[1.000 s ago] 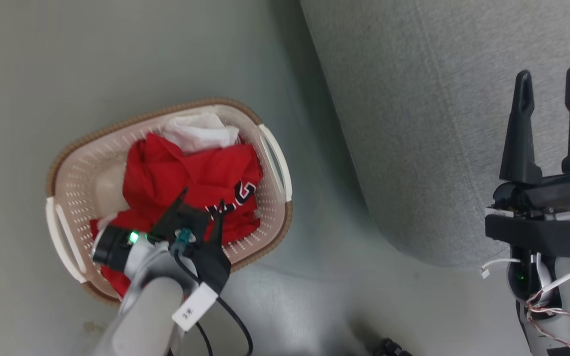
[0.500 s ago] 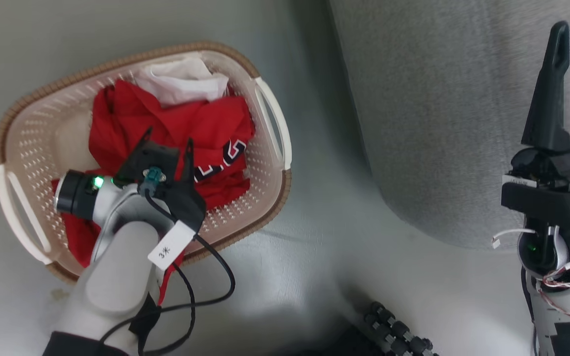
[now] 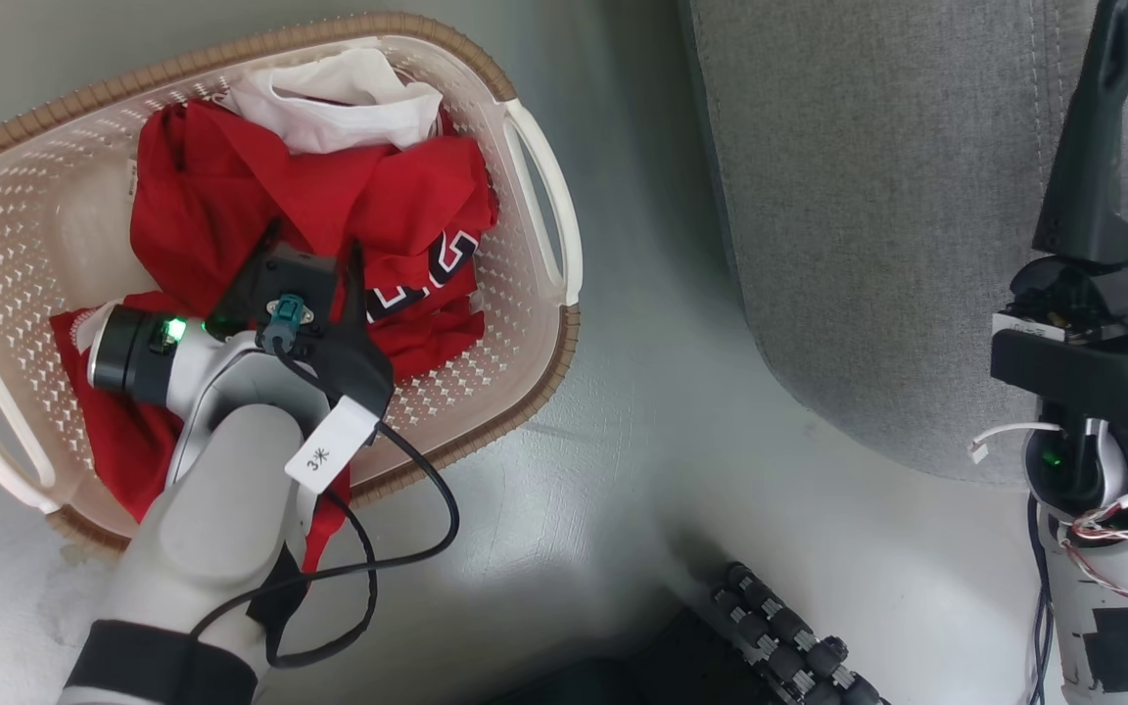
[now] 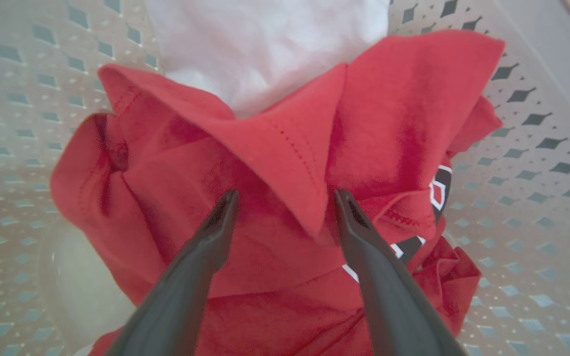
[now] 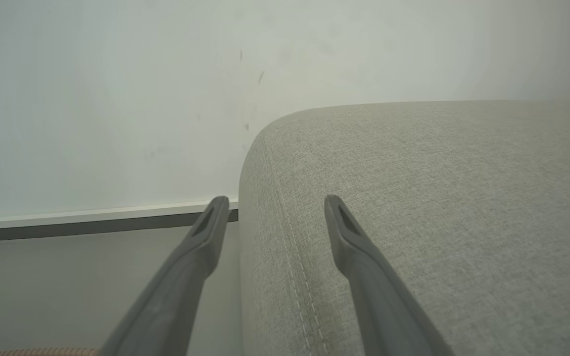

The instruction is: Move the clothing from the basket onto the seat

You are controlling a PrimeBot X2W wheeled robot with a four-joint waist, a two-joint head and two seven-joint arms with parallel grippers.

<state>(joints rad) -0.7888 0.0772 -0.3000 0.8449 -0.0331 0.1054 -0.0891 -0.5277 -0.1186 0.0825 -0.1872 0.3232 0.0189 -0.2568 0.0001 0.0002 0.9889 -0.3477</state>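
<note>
The cream basket stands on the floor at the left and holds crumpled red clothing with black-and-white lettering. My left gripper is inside the basket, open, its tips low over the red heap. In the left wrist view a raised fold of the red clothing lies between the two spread fingers, with the basket wall behind. The grey seat takes up the upper right. My right gripper is open and holds nothing, hovering over the seat's rounded edge.
A white garment lies on top of the red heap at the basket's far end. Pale floor separates the basket from the seat. A dark ribbed part sits at the bottom. A wall and skirting board stand behind the seat.
The head camera has dropped closer, so the basket looks bigger and further up-left. My left gripper has moved further onto the red heap, still open. The right gripper has moved lower.
</note>
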